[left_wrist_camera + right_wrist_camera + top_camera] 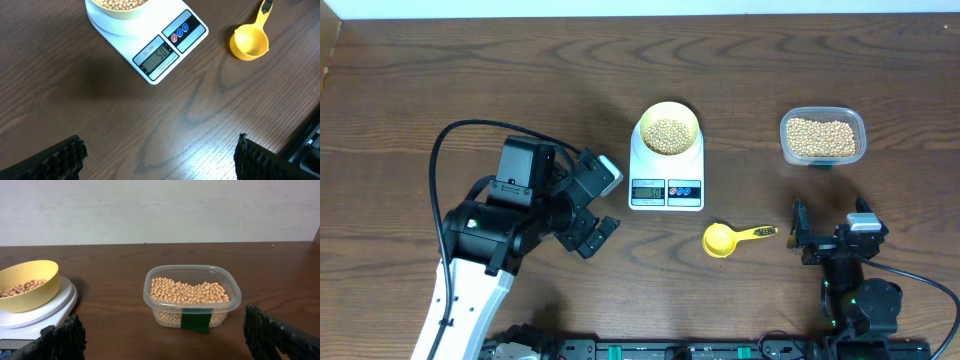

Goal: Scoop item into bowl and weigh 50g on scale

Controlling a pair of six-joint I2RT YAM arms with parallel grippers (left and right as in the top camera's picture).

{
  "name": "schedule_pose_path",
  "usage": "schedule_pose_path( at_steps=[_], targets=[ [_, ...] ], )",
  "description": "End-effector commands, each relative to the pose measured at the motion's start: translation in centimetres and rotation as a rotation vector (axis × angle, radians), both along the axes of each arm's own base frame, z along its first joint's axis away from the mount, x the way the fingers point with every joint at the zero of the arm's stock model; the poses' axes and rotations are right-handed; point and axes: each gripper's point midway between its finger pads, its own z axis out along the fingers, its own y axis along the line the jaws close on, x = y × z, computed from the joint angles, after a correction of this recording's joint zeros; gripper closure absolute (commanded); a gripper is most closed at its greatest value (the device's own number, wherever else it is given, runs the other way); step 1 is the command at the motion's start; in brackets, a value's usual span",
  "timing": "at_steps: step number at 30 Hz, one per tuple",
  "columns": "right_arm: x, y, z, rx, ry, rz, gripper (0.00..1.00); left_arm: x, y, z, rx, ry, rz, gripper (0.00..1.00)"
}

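Note:
The pale-yellow bowl [667,112] stands on the white scale [666,170] and holds a layer of tan beans [668,135]. The left wrist view shows the scale [192,35] with lit digits on its display, and the bowl [120,11] at the top edge. The bowl [27,287] is at the left edge of the right wrist view. My left gripper [608,205] is open over bare wood left of the scale; its fingers [65,157] hold nothing. My right gripper [832,232] is open near the front edge, right of the scoop. Nothing is between its fingers [62,340].
A clear plastic tub [860,128] of beans [187,291] sits at the back right. A bright yellow scoop [720,240] lies empty in front of the scale, handle pointing right toward my right gripper; the scoop [249,42] also appears in the left wrist view.

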Motion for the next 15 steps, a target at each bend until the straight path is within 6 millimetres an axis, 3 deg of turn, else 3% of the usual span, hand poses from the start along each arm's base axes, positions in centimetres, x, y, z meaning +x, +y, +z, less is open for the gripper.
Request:
schedule_pose_path(
  at_steps=[1, 7, 11, 15],
  targets=[
    [0.0, -0.4, -0.1, 0.013, 0.000, -0.019, 0.01, 0.1, 0.0, 0.4, -0.006, -0.012, -0.008, 0.03],
    [0.0, -0.4, -0.1, 0.013, 0.000, -0.019, 0.01, -1.4, 0.3, -0.3, 0.011, 0.056, -0.007, 0.03],
    [0.0, -0.4, -0.1, 0.013, 0.000, -0.019, 0.01, -4.3, 2.1, -1.5, 0.087, 0.179, 0.036, 0.03],
    [0.0, -0.4, -0.1, 0.013, 0.000, -0.019, 0.01, -7.3, 3.9, -1.4, 0.152, 0.214, 0.060, 0.03]
  ],
)
